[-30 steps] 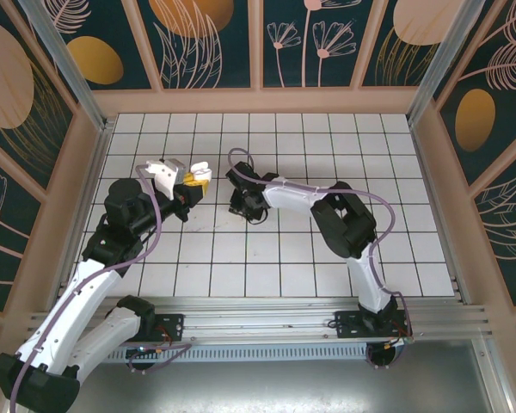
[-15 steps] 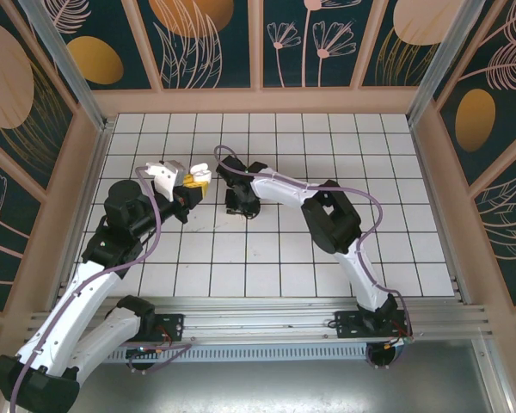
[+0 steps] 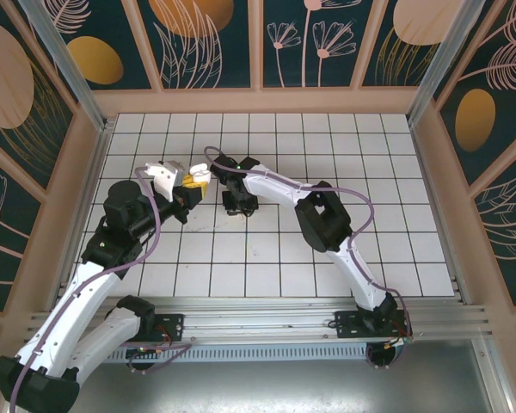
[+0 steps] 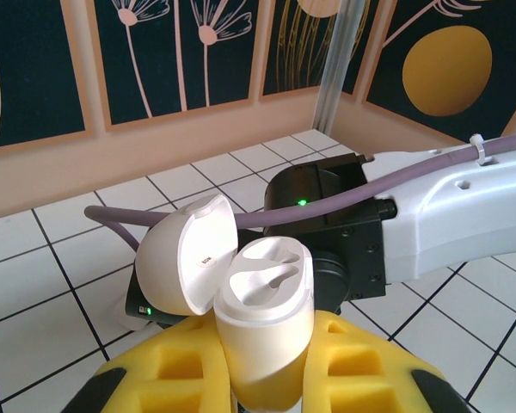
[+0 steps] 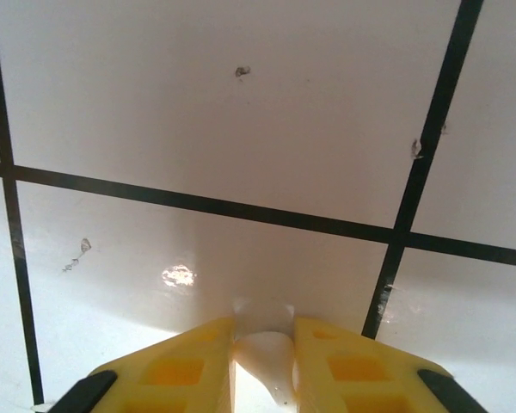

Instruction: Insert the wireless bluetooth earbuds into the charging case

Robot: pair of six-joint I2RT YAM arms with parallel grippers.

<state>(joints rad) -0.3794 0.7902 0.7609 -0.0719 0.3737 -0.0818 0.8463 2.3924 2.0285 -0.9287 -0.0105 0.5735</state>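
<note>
Top view: left gripper [image 3: 196, 179] sits at roughly 10 o'clock from the middle of the tiled floor [image 3: 267, 258]. It pinches the charging case [image 3: 194, 171] between yellow fingers, and the case is held clear of the tiles. Right gripper [image 3: 239, 206] is at 4 o'clock from the case, near it, nose-down over a tile. From up here I can't tell how its jaws stand. Right arm [image 3: 322, 219] reaches in from 5 o'clock, folded at the elbow.

Left wrist view: charging case [image 4: 267, 297] at 6 o'clock, roughly upright. Its lower body is clamped between the two yellow fingers [image 4: 168, 370], one pressed on each side. Lid [image 4: 185, 258] is swung open and hangs at 10 o'clock of the body. Two moulded sockets face up, bare white plastic. Behind the case at 1 o'clock is the right arm's black wrist block [image 4: 327, 206] with a green LED [image 4: 303, 203] lit. A purple cable [image 4: 155, 215] runs off toward 9 o'clock.

Right wrist view: right gripper [image 5: 262, 344] at 6 o'clock, fingers [image 5: 185, 366] nearly together, pinching a small white earbud [image 5: 262, 361] in the narrow gap. The earbud tip points to 12 o'clock at the tile. A grout crossing [image 5: 396, 237] lies at 1 o'clock of it. Can't tell whether the tip touches the tile.
</note>
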